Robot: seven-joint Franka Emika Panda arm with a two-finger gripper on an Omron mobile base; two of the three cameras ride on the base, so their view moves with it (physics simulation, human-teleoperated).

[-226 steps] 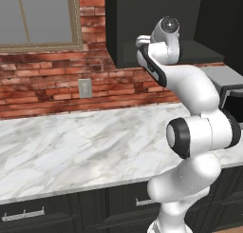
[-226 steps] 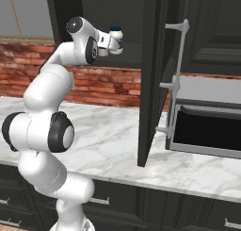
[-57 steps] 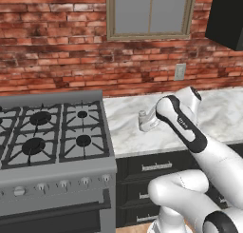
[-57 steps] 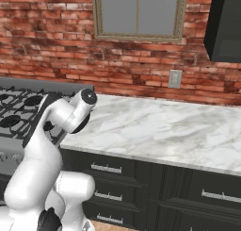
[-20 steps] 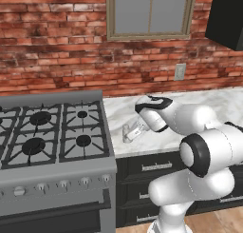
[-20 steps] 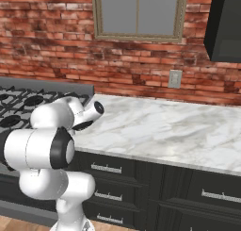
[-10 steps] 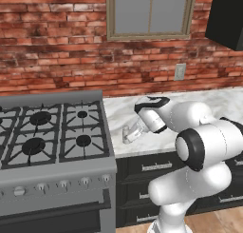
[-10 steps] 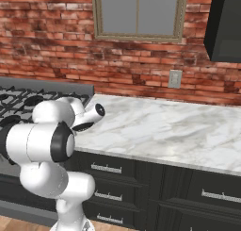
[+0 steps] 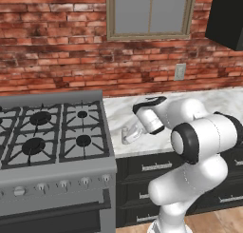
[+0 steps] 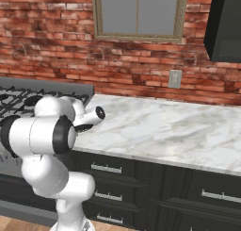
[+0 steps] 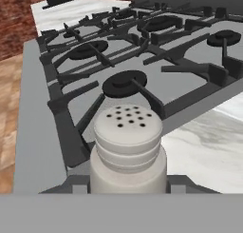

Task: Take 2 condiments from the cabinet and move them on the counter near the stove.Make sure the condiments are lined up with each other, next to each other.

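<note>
shaker (image 11: 128, 149) lowered nearer counter (image 9: 124, 118), beside stove (image 9: 52, 137)

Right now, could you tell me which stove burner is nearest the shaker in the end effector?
The front burner in the column beside the counter; the others lie farther back or farther left of the shaker.

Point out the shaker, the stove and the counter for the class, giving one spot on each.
shaker (image 11: 128, 125): hand view, its perforated top.
stove (image 9: 52, 166): left base view, the steel front edge beside the burners.
counter (image 10: 169, 126): right base view, bare marble at its middle.
</note>
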